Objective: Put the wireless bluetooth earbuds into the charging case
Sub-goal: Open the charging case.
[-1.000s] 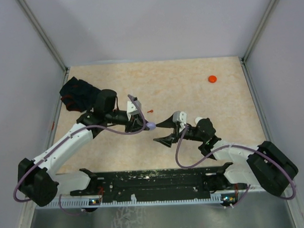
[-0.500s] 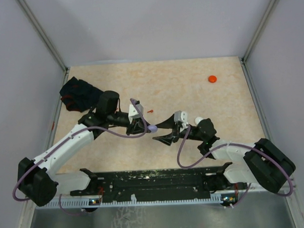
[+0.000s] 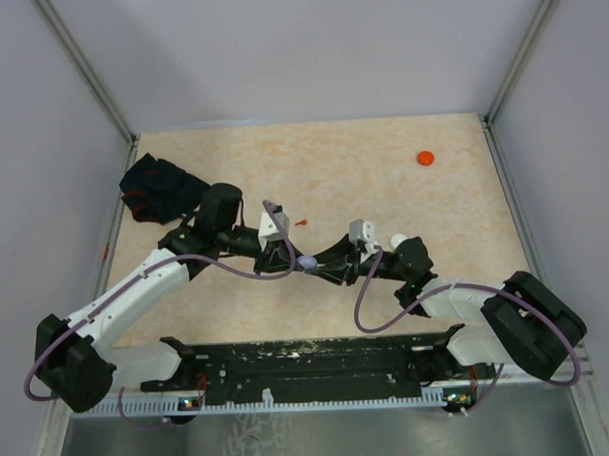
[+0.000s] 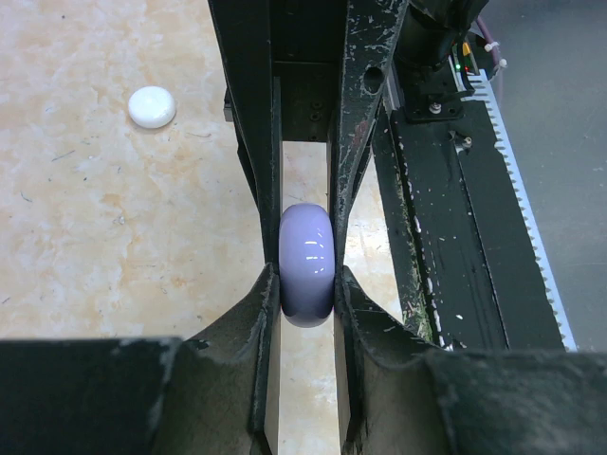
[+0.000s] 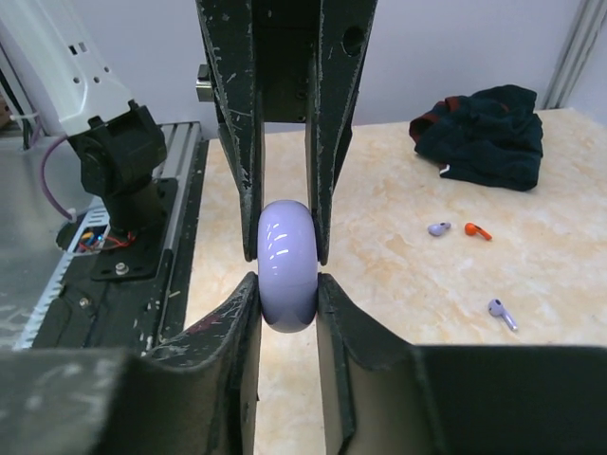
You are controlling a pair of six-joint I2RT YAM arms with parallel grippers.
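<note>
The pale purple case (image 5: pixel 287 263) is up off the table (image 3: pixel 383 185), pinched edge-on between both arms at once. The left gripper (image 4: pixel 305 281) is clamped on it from one side, and the right gripper (image 5: pixel 287 286) is closed on it from the other. I take it for the charging case. It looks shut, with no open seam showing, so I can't tell what is inside.

The earbuds are all outside it. From the right wrist, two pale purple ones (image 5: pixel 438 228) (image 5: pixel 502 314) and a red one (image 5: pixel 477 230) lie loose on the table beyond the case, towards the black cloth (image 5: pixel 484 133).

The worry is the grip. The case is smooth and rounded, and four narrow fingers bear on its curved faces. If the arms pull unevenly to open it, it could squirt out and drop among the earbuds, scattering them.

A white disc (image 4: pixel 152 106) sits well apart from the case, and a red disc (image 3: pixel 425 158) farther off.
</note>
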